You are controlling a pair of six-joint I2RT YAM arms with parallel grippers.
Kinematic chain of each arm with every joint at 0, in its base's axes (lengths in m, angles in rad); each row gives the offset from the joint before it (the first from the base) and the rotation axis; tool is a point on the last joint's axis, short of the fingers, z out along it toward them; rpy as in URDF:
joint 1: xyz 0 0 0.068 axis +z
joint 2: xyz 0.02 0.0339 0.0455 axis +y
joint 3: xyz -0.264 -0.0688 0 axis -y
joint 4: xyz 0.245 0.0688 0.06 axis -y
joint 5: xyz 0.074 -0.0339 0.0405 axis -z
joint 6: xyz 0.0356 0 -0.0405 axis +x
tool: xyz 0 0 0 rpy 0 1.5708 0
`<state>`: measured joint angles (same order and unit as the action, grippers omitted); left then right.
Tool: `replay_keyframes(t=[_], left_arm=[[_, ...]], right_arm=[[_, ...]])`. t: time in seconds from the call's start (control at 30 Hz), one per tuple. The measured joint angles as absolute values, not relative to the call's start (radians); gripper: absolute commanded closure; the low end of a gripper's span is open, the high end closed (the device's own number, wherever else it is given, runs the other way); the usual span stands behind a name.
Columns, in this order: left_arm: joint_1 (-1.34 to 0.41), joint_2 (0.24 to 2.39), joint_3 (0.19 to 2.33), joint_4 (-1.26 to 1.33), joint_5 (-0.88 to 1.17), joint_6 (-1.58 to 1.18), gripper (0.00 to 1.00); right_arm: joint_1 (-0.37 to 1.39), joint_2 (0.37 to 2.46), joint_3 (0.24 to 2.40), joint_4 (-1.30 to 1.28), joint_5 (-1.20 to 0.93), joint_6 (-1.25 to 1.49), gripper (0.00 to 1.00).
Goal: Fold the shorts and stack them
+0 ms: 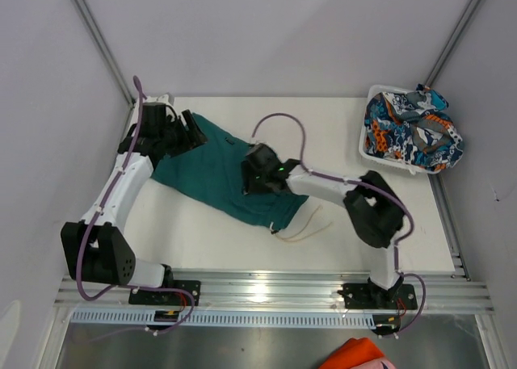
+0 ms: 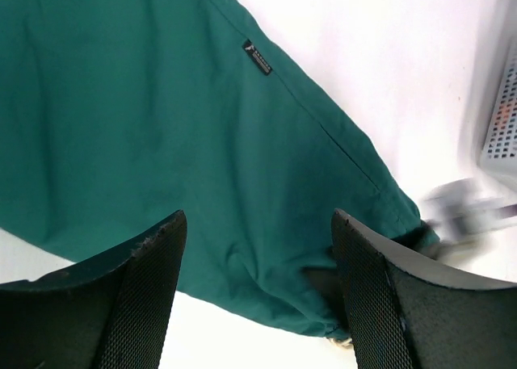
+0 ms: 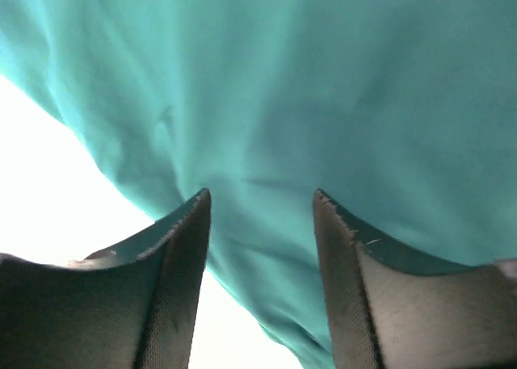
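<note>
With the teal shorts [image 1: 214,175] spread on the bench [image 1: 339,135] and the left fingers [image 2: 149,288] open well above them and the right fingers [image 3: 174,280] part open just above them, each should pinch an edge squarely before folding.

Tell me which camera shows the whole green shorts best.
The top external view: the green shorts lie spread out there, with most of their outline visible. The left wrist view shows only one stretch of them, with a small black label. The right wrist view shows just close-up wrinkled fabric.
</note>
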<state>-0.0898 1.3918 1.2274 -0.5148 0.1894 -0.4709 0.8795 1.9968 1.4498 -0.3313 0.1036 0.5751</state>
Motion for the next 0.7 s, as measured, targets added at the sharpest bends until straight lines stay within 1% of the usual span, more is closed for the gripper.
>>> replay_keyframes(t=[0.1,0.17,0.3,0.37,0.5,0.6,0.7], left_arm=[[-0.104,1.394,1.194,-0.482,0.2,-0.474,0.26],[-0.122,1.4,1.18,-0.474,0.211,-0.477,0.26],[-0.161,1.423,1.164,-0.441,0.225,-0.492,0.26],[-0.177,1.425,1.152,-0.424,0.234,-0.499,0.26],[-0.213,1.427,1.138,-0.392,0.258,-0.5,0.26],[-0.265,1.433,1.133,-0.366,0.277,-0.498,0.27],[-0.357,1.434,1.108,-0.334,0.289,-0.496,0.28]], right_arm=[[0.733,1.812,1.269,-0.238,-0.027,0.605,0.48],[0.624,1.713,1.187,-0.164,-0.096,0.631,0.49],[0.501,1.616,1.059,-0.004,-0.221,0.679,0.51],[0.481,1.611,0.976,0.1,-0.3,0.713,0.54],[0.458,1.662,0.802,0.262,-0.432,0.793,0.55],[0.446,1.73,0.737,0.329,-0.481,0.829,0.56],[0.426,1.772,0.725,0.411,-0.532,0.86,0.57]])
